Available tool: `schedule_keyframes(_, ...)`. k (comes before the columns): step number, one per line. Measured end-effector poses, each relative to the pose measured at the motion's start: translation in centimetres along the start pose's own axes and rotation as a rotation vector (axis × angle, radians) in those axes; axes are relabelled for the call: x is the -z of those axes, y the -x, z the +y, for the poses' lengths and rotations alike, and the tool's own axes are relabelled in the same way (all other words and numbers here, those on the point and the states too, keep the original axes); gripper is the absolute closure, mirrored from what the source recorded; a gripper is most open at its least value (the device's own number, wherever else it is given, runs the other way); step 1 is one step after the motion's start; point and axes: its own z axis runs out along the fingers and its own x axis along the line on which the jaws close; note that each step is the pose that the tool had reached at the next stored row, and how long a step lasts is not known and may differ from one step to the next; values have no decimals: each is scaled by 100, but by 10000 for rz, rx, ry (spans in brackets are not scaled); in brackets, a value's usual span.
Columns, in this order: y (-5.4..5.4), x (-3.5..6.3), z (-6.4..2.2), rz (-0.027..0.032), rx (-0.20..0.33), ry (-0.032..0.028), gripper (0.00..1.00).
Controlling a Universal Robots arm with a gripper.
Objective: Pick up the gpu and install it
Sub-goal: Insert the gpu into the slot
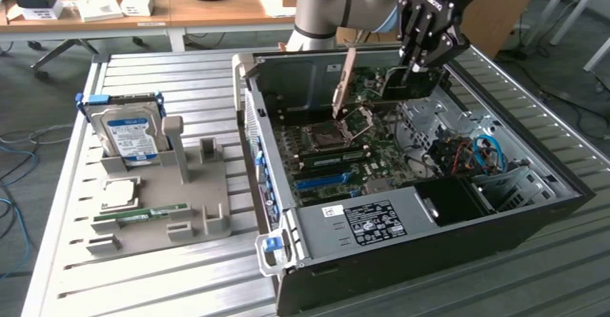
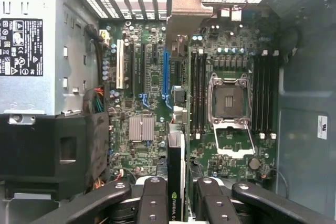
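Grey slatted metal makes up the surface [image 1: 143, 295], and on it, under the fingers [image 2: 153, 203], sits an open black computer case [image 1: 429, 260]. The robot arm [image 1: 333, 3] reaches down into the case from its far side. Directly below the fingers, the green main board [image 2: 147, 77] covers the case floor. Well away from the fingers, outside the case toward the exterior view's left, a grey tray [image 1: 205, 203] rests on the surface with a blue-labelled hard drive [image 1: 133, 135] standing upright in it.

The fingers pinch the graphics card [image 2: 176, 171] from both sides at its upper edge. The card hangs edge-down beneath them, inside the case and over the main board. Its metal end bracket [image 2: 186, 9] is at the end farthest from the fingers. A blue slot [image 2: 165, 72] runs along the board just beside the card's line; whether the card's lower edge touches the board cannot be told. Back on the tray, a square processor chip [image 1: 119, 192] and a small green memory stick [image 1: 143, 215] lie flat.
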Motion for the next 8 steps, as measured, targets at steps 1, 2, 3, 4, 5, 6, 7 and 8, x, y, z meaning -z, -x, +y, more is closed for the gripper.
schedule_keyframes(1,-1,-4,3,-19,1,0,74)
schedule_keyframes(2,-1,-9,5,-46,5,0,74)
schedule_keyframes(3,0,-11,6,-67,5,0,74)
schedule_keyframes(4,-1,-13,8,-99,6,1,74)
schedule_keyframes(5,-1,-16,10,-140,6,1,74)
schedule_keyframes(6,-1,-19,12,-188,8,1,74)
schedule_keyframes(7,-1,-21,13,-234,9,1,74)
schedule_keyframes(8,-1,-23,14,-256,10,1,74)
